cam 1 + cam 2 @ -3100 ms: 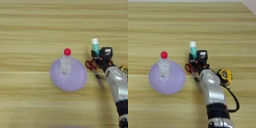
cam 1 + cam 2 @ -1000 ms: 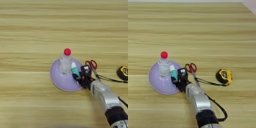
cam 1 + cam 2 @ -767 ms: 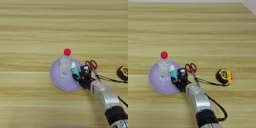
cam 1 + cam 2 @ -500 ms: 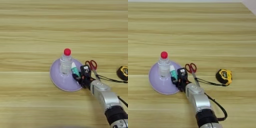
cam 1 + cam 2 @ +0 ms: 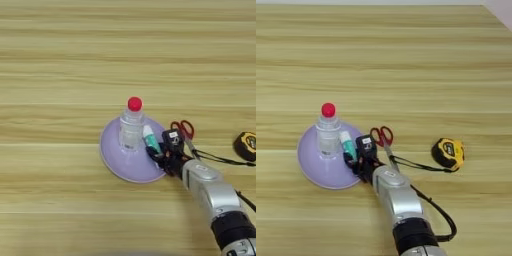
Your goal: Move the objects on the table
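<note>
While jaws clamp one glue stick (image 5: 149, 138), nearby sit one bottle (image 5: 131, 129), one plate (image 5: 114, 158), one scissors (image 5: 382, 138).

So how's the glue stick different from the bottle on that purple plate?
The glue stick is small and white with a green label, leaning tilted at the gripper; the bottle is taller, clear, red-capped and stands upright by itself. Both are over the purple plate.

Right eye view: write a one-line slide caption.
Right gripper holds the glue stick over the purple plate beside the red-capped bottle; scissors and tape measure lie alongside.
</note>
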